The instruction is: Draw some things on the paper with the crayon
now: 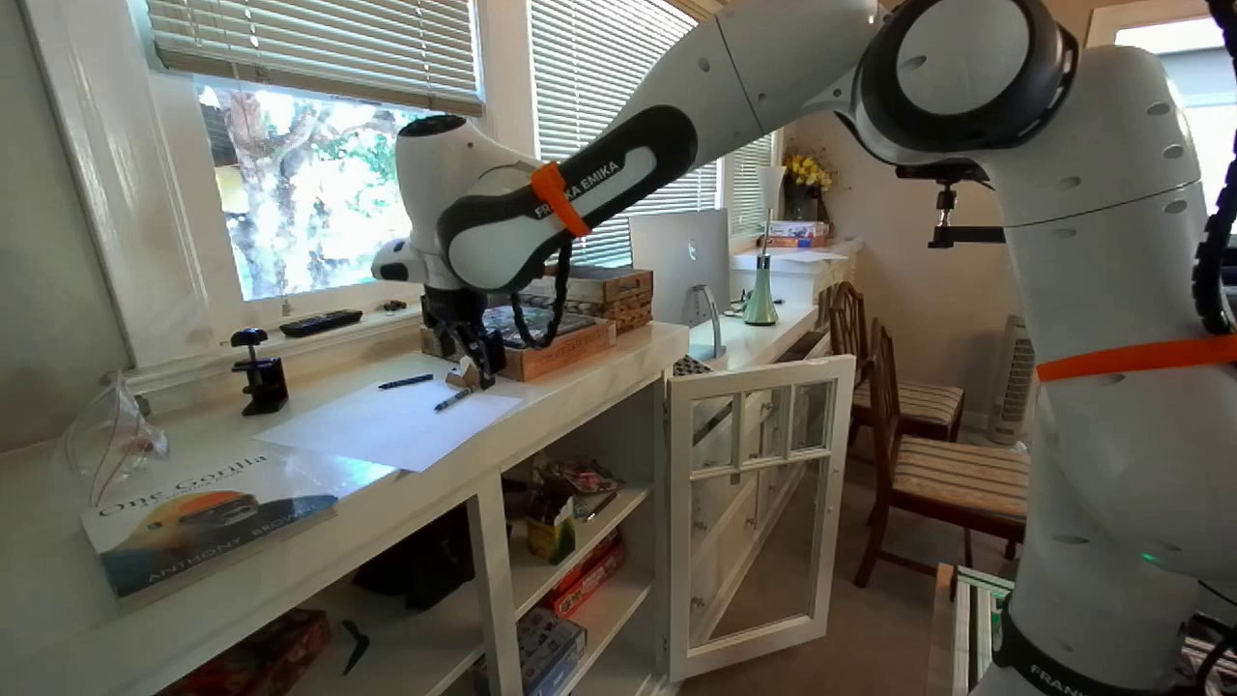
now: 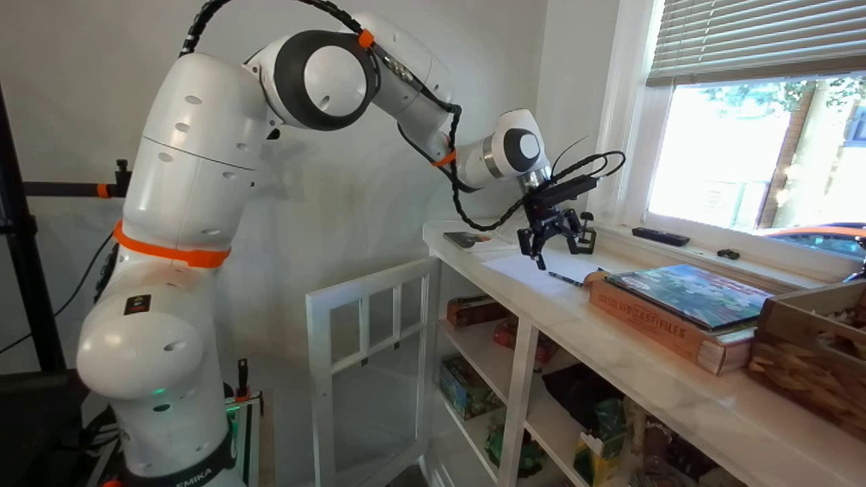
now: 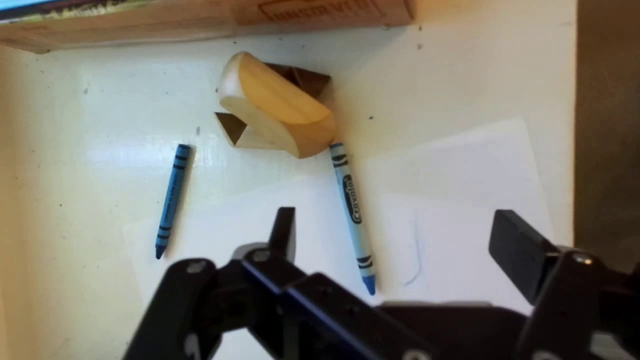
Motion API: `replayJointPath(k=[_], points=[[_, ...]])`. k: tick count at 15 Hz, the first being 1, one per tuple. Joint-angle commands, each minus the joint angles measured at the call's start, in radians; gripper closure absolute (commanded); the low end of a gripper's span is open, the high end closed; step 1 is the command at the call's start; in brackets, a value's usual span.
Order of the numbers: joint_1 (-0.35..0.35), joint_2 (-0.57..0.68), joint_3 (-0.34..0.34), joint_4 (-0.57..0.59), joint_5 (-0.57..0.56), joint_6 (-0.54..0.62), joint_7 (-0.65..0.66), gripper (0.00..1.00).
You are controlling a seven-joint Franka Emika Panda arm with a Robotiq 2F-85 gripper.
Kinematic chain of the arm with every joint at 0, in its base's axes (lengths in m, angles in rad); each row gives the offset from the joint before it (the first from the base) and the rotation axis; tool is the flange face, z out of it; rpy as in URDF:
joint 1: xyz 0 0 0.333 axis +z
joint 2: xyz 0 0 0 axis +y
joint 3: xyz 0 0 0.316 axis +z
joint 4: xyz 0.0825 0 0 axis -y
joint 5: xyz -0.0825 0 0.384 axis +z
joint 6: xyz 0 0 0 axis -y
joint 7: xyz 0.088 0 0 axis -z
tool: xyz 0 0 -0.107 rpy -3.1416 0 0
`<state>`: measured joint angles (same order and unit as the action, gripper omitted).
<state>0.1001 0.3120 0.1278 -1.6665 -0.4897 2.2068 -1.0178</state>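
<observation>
through the wrist view i saw the black two-fingered claw [image 3: 393, 232] spread apart, gripping nothing. the slim dark-tipped light-blue wax crayon [image 3: 354, 217] lay loose under its gap, mostly on the flat white paper sheet [image 3: 460, 195], blunt end right by a rounded tan wooden piece [image 3: 282, 100]. i judged an off-centre squeeze could roll it away, or too low a reach drag the sheet.

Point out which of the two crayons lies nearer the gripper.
The pale blue crayon: in the wrist view its tip appears between the fingers of the open gripper. The darker blue crayon lies outside that gap, to the picture's left.
</observation>
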Motion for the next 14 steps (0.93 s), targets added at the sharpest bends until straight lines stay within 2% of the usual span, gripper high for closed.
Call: replayJointPath(k=[1, 7, 11, 14], points=[[0.000, -0.075, -0.001, 0.002, 0.128, -0.104, 0.083, 0.00], [-0.021, -0.186, -0.012, 0.007, 0.308, -0.268, 0.224, 0.00], [-0.027, -0.231, -0.023, -0.012, 0.399, -0.295, 0.368, 0.00], [-0.027, -0.253, -0.027, -0.035, 0.461, -0.273, 0.488, 0.00]])
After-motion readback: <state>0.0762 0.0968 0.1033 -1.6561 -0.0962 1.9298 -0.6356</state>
